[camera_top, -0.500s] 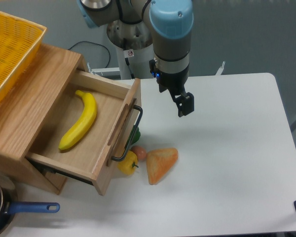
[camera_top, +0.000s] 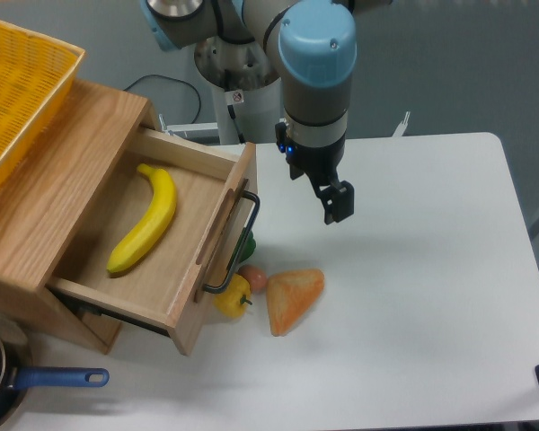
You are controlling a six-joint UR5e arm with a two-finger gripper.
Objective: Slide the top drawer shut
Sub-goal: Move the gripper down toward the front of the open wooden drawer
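The top drawer point(camera_top: 217, 251) is a light oak box pulled far out of its wooden cabinet point(camera_top: 63, 171). Its flat front carries a long black bar handle point(camera_top: 238, 244). A yellow banana point(camera_top: 148, 218) lies inside it. My gripper point(camera_top: 336, 203) hangs above the table to the right of the drawer front, clear of the handle and holding nothing. Its fingers point down and are open.
A yellow wire basket point(camera_top: 18, 90) sits on top of the cabinet. Toy food lies under the drawer front: a yellow pepper point(camera_top: 233, 296), a small orange piece point(camera_top: 254, 277), a green piece point(camera_top: 247, 246) and an orange wedge point(camera_top: 292, 298). A blue-handled pan point(camera_top: 18, 382) is at the bottom left.
My gripper has moved slightly down and to the right. The drawer and the other things have not moved.
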